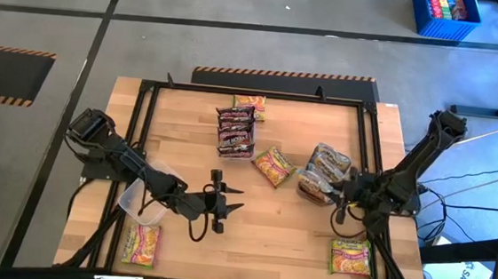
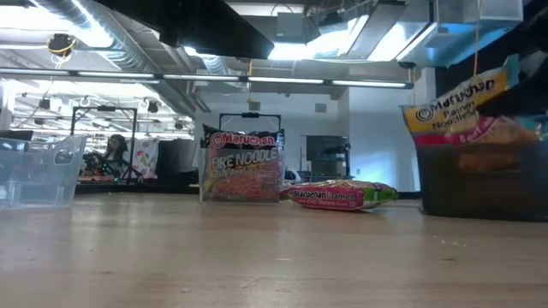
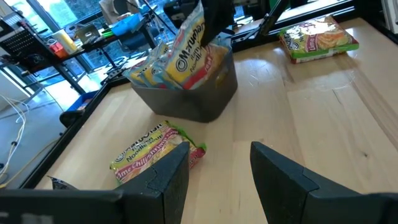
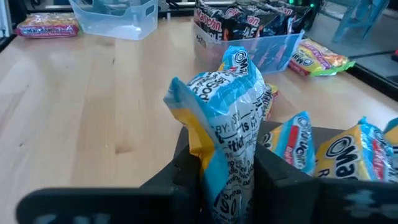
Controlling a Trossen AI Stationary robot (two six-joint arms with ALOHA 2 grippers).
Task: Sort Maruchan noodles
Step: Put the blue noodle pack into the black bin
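Note:
My right gripper (image 4: pixel 231 180) is shut on a light blue and yellow noodle packet (image 4: pixel 227 118) at the dark-looking bin (image 1: pixel 322 174) of similar packets on the right; it also shows in the high view (image 1: pixel 344 199). My left gripper (image 1: pixel 223 204) is open and empty over bare table at mid-near; its fingers show apart in its wrist view (image 3: pixel 214 180). A clear bin (image 1: pixel 236 130) holds maroon packets standing on edge. Loose yellow-green and yellow-pink packets lie flat on the table: (image 1: pixel 274 166), (image 1: pixel 250 104), (image 1: pixel 140 242), (image 1: pixel 351 256). My right gripper pinches the light blue packet between its two fingers (image 4: pixel 186 171), one on each flat face (image 4: pixel 233 155), so that the wrapper is squeezed narrow and creased. The packet's free end (image 4: pixel 233 65) sticks out past the fingertips. Whether it rests in the bin, I cannot tell.
An empty clear bin (image 1: pixel 146 198) sits under the left arm at the left. A black frame (image 1: pixel 144 113) runs round the wooden table. The stretch between the two grippers is bare wood.

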